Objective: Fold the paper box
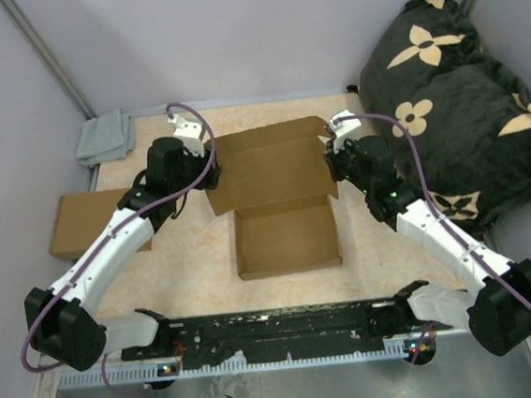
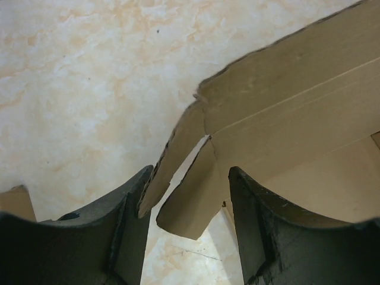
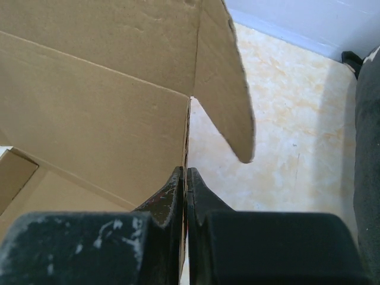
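The paper box (image 1: 287, 244) is a shallow brown cardboard tray in mid-table, with its lid panel (image 1: 267, 166) raised behind it. My left gripper (image 1: 210, 159) is at the lid's left edge. In the left wrist view it (image 2: 191, 173) is open, and two hanging side flaps (image 2: 190, 205) of the box (image 2: 285, 113) sit loose between its fingers (image 2: 122, 231). My right gripper (image 1: 330, 162) is at the lid's right edge. In the right wrist view it (image 3: 185, 172) is shut on the thin cardboard edge of the box (image 3: 89, 101), beside a rounded side flap (image 3: 222, 89).
A second flat brown cardboard box (image 1: 84, 223) lies at the table's left edge under my left arm. A grey cloth (image 1: 106, 137) sits in the far left corner. A black flowered cushion (image 1: 453, 96) fills the far right. The arm rail (image 1: 287, 329) runs along the near edge.
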Robot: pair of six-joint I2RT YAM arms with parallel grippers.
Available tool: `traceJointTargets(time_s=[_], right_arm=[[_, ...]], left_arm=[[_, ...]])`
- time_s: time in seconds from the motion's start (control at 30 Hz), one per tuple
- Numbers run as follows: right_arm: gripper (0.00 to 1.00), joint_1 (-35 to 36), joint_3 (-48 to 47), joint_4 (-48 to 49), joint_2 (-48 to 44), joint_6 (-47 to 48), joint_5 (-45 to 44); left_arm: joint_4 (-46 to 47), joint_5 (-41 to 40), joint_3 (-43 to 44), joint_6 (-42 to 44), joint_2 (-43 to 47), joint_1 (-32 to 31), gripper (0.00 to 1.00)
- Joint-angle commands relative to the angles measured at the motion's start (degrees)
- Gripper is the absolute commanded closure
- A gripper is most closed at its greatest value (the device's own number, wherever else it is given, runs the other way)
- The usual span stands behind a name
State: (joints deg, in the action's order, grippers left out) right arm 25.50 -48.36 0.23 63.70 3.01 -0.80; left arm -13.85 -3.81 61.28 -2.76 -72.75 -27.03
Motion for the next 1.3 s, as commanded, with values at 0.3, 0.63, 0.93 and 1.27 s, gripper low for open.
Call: traceJointTargets(time_s=[0.3, 0.63, 0.93, 1.27], right_arm=[[1.0, 0.19, 0.63, 2.54, -3.88, -0.55, 0.44], [0.94, 0.19, -4.94, -6.67, 0.43, -4.92, 2.05], [0.69, 0.17, -20.98, -27.78, 8.54, -7.35, -0.54], [0.66, 0.08, -29.59, -37.4, 13.81, -5.74, -2.57]], left_arm=[[-3.11, -0.53, 2.95, 2.08, -0.24, -0.14, 0.45], [-5.92, 8.71, 6.19, -1.5, -1.6, -0.15, 0.86], [-3.72, 10.77, 5.04, 0.56, 1.14, -0.26, 1.0], [8.41, 10.68, -5.48, 3.9, 10.34, -0.22, 1.0]])
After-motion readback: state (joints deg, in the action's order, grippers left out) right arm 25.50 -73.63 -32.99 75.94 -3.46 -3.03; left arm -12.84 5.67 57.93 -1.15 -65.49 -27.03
